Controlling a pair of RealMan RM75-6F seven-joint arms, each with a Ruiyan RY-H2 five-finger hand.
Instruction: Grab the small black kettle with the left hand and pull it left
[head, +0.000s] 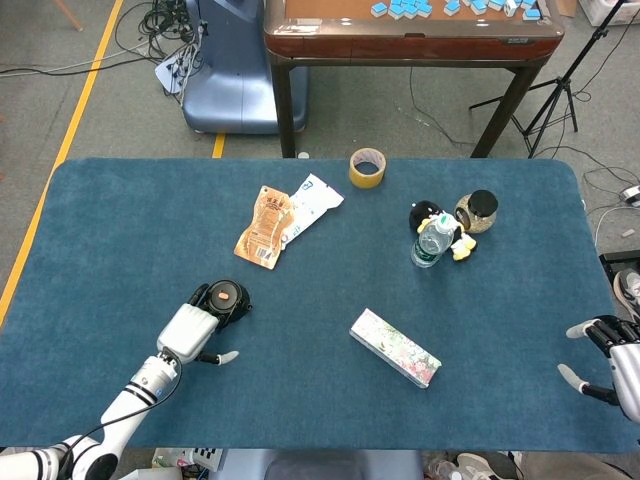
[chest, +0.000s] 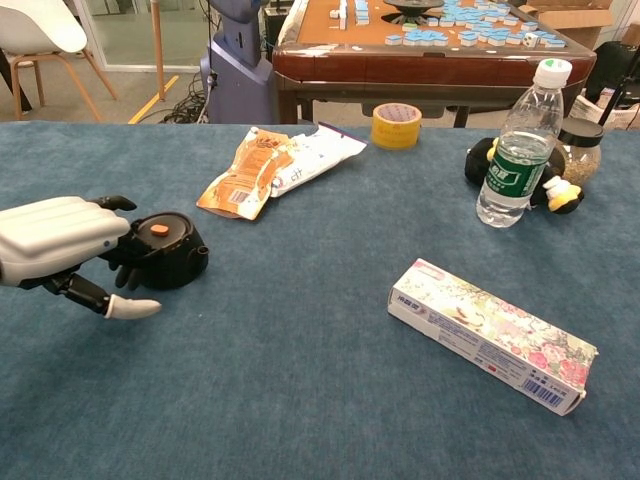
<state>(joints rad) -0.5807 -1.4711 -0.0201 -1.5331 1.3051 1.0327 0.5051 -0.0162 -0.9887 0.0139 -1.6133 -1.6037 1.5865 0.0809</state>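
The small black kettle (head: 229, 298) (chest: 165, 249), with an orange dot on its lid, stands on the blue table (head: 320, 400) at the front left. My left hand (head: 187, 333) (chest: 62, 250) lies just beside it on the near-left side. Its dark fingers (chest: 122, 262) curl against the kettle's left wall, while the white-tipped thumb (chest: 131, 308) hangs apart from the kettle, below it. Nothing is clasped between thumb and fingers. My right hand (head: 606, 358) hovers above the table's far right edge with fingers apart and nothing in it; only the head view shows it.
A flowered box (head: 394, 347) (chest: 490, 334) lies mid-table. Snack packets (head: 285, 224) (chest: 270, 165) lie behind the kettle. A tape roll (head: 367, 167), a water bottle (head: 432, 241) (chest: 515, 150), a plush toy and a jar (head: 478, 210) stand at the back right.
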